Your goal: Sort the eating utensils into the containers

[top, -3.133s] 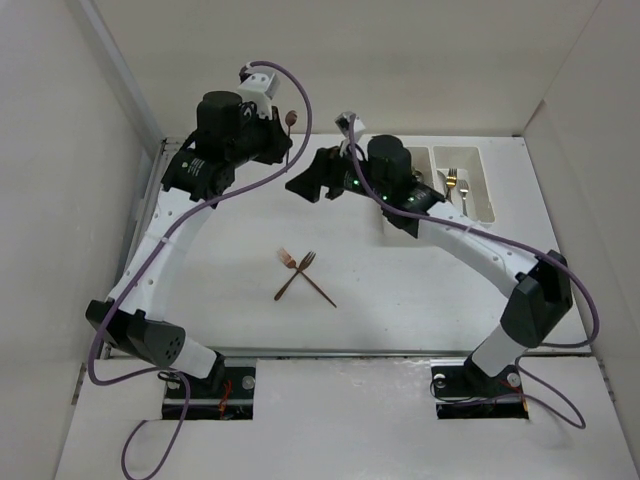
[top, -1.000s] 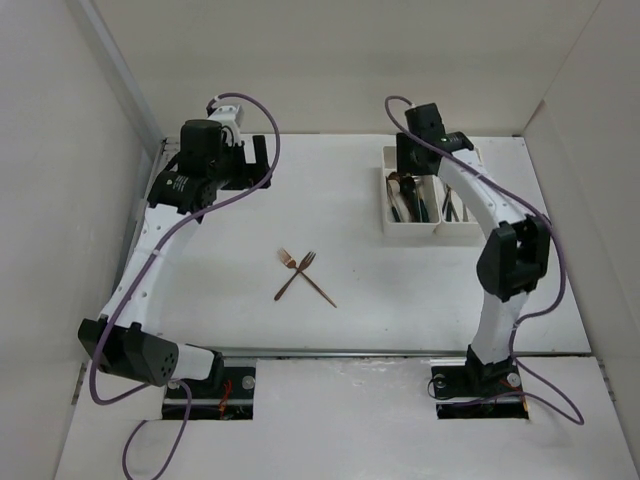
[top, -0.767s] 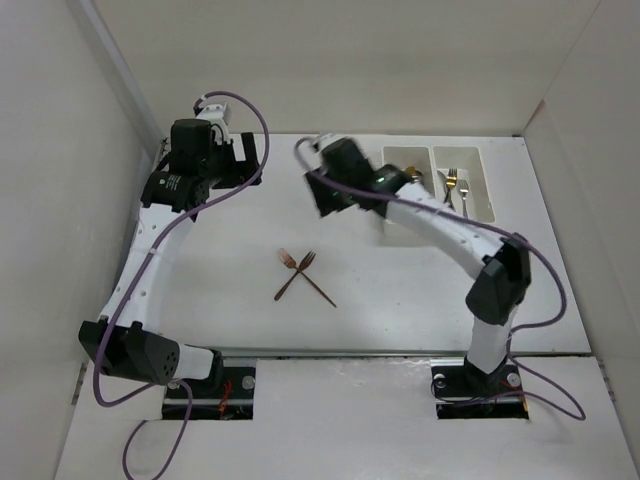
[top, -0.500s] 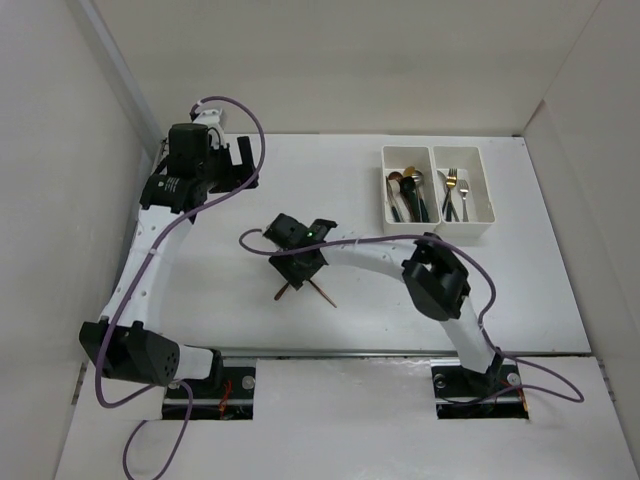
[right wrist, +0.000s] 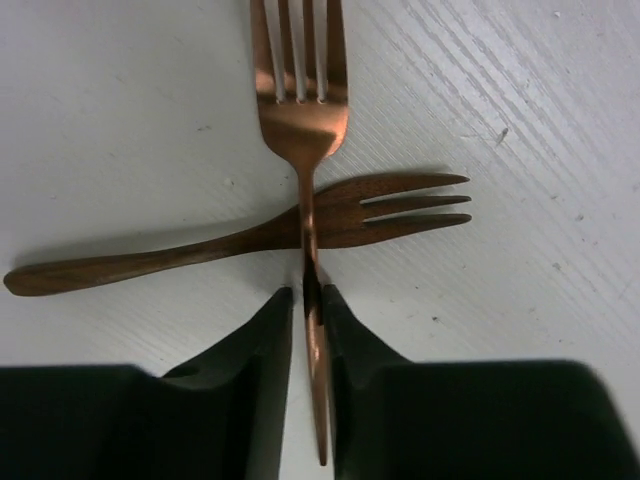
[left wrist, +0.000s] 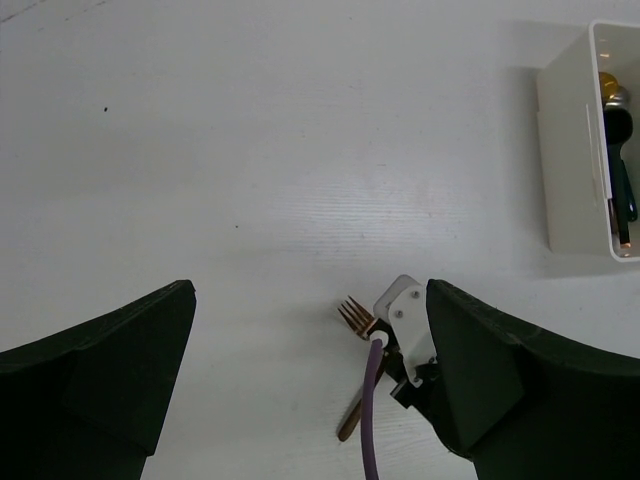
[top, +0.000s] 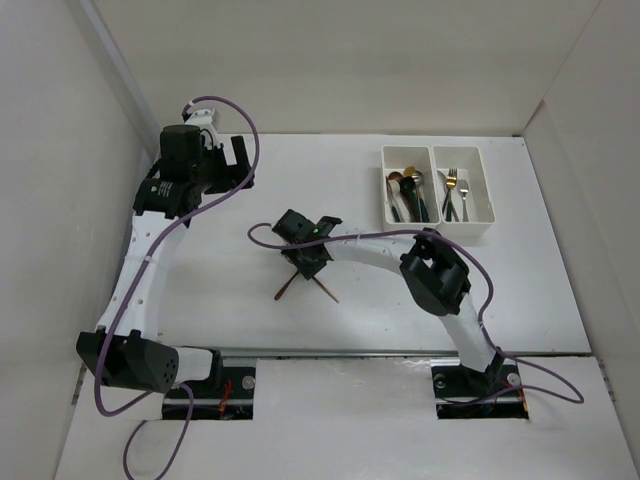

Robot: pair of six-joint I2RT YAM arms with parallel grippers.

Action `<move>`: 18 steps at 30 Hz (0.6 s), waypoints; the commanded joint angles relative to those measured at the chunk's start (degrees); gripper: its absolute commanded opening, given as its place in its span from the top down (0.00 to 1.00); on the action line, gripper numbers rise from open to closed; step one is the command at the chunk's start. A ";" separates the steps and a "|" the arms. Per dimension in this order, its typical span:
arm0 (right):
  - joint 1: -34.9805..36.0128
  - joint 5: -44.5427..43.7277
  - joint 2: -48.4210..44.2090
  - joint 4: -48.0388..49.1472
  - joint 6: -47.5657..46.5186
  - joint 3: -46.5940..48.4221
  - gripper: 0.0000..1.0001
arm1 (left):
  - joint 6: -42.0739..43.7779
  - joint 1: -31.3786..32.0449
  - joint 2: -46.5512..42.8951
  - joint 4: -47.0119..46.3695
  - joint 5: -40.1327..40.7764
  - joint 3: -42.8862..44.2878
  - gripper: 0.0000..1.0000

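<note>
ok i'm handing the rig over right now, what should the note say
Now: left gripper open and empty, above the table, far left. The right gripper is shut on the copper fork by its handle, not yet lifted off the wooden fork it crosses.
Done: spoons in the left bin, forks in the right bin.
Left: bin these two, copper first.

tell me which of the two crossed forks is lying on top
The copper fork: its shiny metal handle crosses over the wood-brown fork and runs between the right gripper's fingers.
</note>
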State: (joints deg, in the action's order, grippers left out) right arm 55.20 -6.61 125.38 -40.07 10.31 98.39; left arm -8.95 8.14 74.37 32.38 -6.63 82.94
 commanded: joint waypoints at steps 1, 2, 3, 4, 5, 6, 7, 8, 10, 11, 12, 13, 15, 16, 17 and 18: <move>0.35 -0.86 2.67 1.49 0.15 -0.48 0.78 | -0.54 -0.23 -2.03 -2.06 -0.93 -0.32 0.00; 0.35 -0.86 2.67 2.10 0.15 -1.00 0.88 | -0.54 -0.23 -2.03 -2.06 -0.93 -0.32 0.00; 0.35 -0.86 2.07 2.89 -0.37 -1.01 0.94 | -0.54 -0.23 -2.03 -2.06 -0.93 -0.32 0.00; 0.35 -0.86 2.06 2.90 -0.37 -1.79 1.00 | -0.54 -0.23 -2.03 -2.06 -0.93 -0.32 0.00; 0.35 -0.86 1.54 3.51 -0.37 -2.41 1.00 | -0.54 -0.23 -2.03 -2.06 -0.93 -0.84 0.00; 0.35 -0.86 0.84 4.12 -0.98 -2.41 1.00 | -0.54 -0.23 -2.03 -2.06 -0.93 -0.85 0.03; 0.35 -1.38 0.22 4.13 -0.99 -2.41 1.00 | 0.07 -0.23 -2.03 -2.06 -1.53 -1.37 0.05; 0.35 -1.39 -0.40 4.13 -0.99 -2.41 1.00 | 1.29 -0.23 -2.03 -2.06 -2.50 -1.37 0.06; -0.17 -2.27 -3.55 4.13 -0.99 -2.41 1.00 | 3.66 -0.23 -2.03 -2.67 -4.17 -2.77 0.07; -0.70 -3.05 -4.96 4.13 -0.99 -1.54 1.00 | 4.81 -0.23 -2.03 -2.67 -4.18 -2.78 0.07; -2.45 -3.06 -6.63 4.13 -0.99 -0.14 1.00 | 6.73 -0.23 -2.03 -2.67 -3.65 -3.48 0.07; -3.68 -3.06 -10.04 3.52 -0.29 0.66 1.00 | 7.71 -0.23 -1.43 -2.15 -3.13 -3.48 0.07; -8.85 -1.92 -13.66 3.51 0.32 3.19 1.00 | 9.73 -0.23 -1.42 -1.54 -3.12 -4.53 0.08; -10.80 -1.91 -16.72 3.51 0.33 4.08 1.00 | 12.09 0.29 -1.42 -1.53 -3.12 -4.54 0.10; -12.99 -1.91 -18.05 3.51 0.33 4.96 1.00 | 13.59 0.90 -1.42 -1.01 -3.12 -5.23 0.10; -17.36 -1.91 -19.20 3.51 -0.19 5.84 1.00 | 15.26 3.43 -1.42 -1.00 -2.51 -5.85 0.12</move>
State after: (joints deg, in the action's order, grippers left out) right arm 47.27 -6.74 116.07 -39.05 10.00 98.08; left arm -0.19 8.82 74.32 31.97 -8.71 78.30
